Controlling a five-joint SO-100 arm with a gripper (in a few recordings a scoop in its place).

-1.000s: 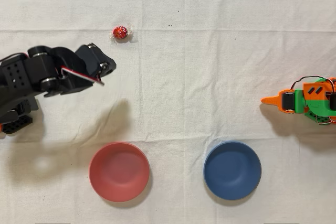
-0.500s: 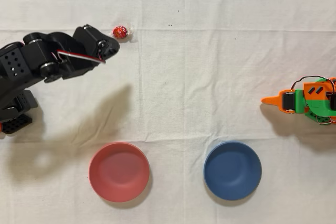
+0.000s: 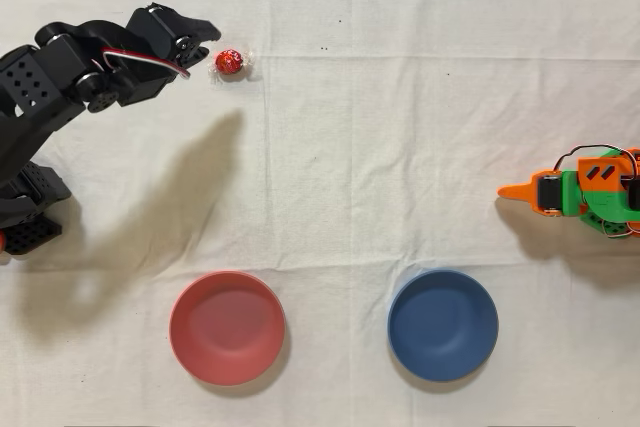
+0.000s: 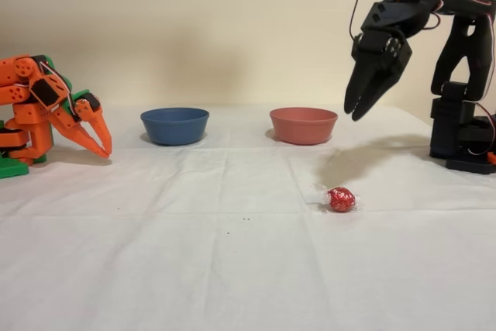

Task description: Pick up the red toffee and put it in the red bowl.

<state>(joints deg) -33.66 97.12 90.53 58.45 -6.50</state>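
The red toffee [image 3: 229,62] lies on the white cloth near the top left of the overhead view, and in the fixed view the red toffee [image 4: 340,199] rests in front of the bowls. My black gripper [image 3: 205,31] hangs in the air just up and left of it. In the fixed view the gripper [image 4: 353,114] points down, well above the cloth and behind the candy. Its fingers are nearly together and hold nothing. The red bowl [image 3: 227,327] sits empty at the lower left of the overhead view, and the red bowl [image 4: 303,125] stands at the back in the fixed view.
A dark blue bowl [image 3: 442,324] stands beside the red one, seen in the fixed view as the blue bowl [image 4: 174,125]. The idle orange arm [image 3: 580,192] rests at the right edge of the overhead view. My arm's base [image 4: 465,141] stands at the right of the fixed view.
My black arm has swung toward the top of the overhead view, carrying the gripper from below and left of the toffee to just above and left of it. The toffee has not moved.
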